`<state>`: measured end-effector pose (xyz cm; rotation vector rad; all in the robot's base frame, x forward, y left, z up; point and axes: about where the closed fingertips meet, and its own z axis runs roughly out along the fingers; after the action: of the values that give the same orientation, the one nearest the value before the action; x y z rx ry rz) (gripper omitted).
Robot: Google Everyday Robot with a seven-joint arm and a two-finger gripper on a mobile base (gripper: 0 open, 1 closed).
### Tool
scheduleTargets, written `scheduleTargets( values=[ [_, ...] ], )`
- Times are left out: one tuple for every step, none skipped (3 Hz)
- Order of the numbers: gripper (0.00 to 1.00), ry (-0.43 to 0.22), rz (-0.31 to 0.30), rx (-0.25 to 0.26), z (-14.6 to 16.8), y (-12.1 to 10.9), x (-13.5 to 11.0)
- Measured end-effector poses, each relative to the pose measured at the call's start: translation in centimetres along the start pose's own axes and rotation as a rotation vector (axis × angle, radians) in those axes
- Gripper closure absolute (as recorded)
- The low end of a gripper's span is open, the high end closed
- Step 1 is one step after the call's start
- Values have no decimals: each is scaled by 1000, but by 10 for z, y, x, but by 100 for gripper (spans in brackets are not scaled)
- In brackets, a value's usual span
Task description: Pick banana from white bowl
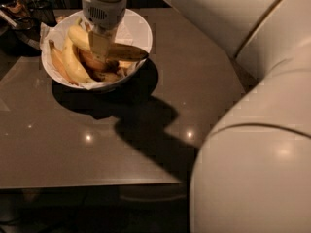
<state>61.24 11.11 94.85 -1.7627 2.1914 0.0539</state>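
Closest in, the lower right corner is pretty much filled by the robot's big white arm shell (pixel 252 178); a second white segment (pixel 228 13) is seen running along the top right. Ahead of that, a glossy brown counter (pixel 73 144) is laid out, with a few small light glints picked up on it; a fat dark shadow (pixel 141 125) is thrown across it from the arm up to the bowl.

Further back, toward the counter's far left, the white bowl (pixel 142 28) is parked; it's lined with crinkled white paper (pixel 46 33) that is poked out over the left rim. Several bananas are piled inside; a strongly curved yellow one (pixel 73 64) is leaned along the left side; orange-tinted ones (pixel 92 61) are tucked lower down.

The banana (pixel 125 51) is seen across the top of the pile, roughly level, its dark tip pointed right and nearly over the bowl's right rim. The hand (pixel 101 52) is hung straight down into the bowl from above; the banana is pinched around its middle, with one finger (pixel 99 41) pressed flat on its near side and the other hidden behind it. Above that, the rounded white wrist (pixel 104 1) is cut off by the top edge.

Way at the back left, some dark clutter (pixel 19 8) can be made out; what it is can't be told.
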Motion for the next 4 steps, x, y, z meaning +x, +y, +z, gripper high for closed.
scheduleTargets(
  values=[
    [100,-55,-49,60,-30,12,2],
    [100,-52,-129,111,-39,25,9],
    [100,-49,-134,111,-39,26,11],
    [100,-20,-137,55,-45,45,16]
  ],
)
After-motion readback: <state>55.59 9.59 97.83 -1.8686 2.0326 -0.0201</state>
